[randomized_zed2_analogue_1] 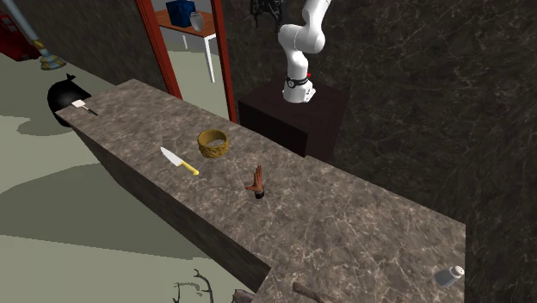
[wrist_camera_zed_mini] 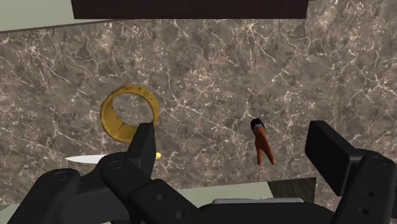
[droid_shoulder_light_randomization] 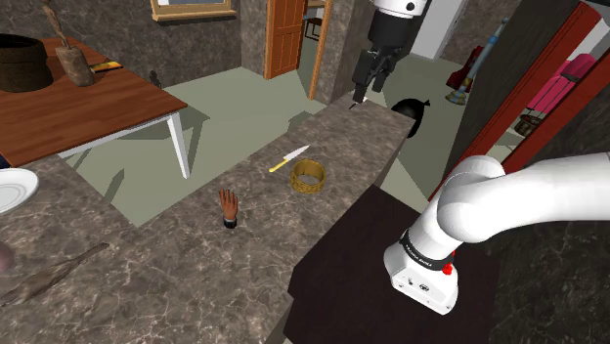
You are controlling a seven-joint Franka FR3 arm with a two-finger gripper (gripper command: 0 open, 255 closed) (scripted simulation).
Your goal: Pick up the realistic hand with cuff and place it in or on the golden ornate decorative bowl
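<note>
1. I see the small brown lifelike hand with a black cuff (droid_shoulder_light_randomization: 229,209) standing upright on its cuff, fingers pointing up and held close together. It rests on the dark, pale-veined marbled surface (droid_shoulder_light_randomization: 196,264). From my wrist camera, the hand (wrist_camera_zed_mini: 261,143) shows the black cuff at one end and reddish-brown fingers at the other.
2. I see the golden ornate bowl (droid_shoulder_light_randomization: 307,185) upright on the same surface, mouth open upward. It is a low round ring with a patterned wall, and it holds nothing.
3. The two are near each other but clearly apart. In the shoulder view the hand is below and left of the bowl. In the second exterior view the hand (randomized_zed2_analogue_1: 257,182) is below and right of the bowl (randomized_zed2_analogue_1: 212,150).
</note>
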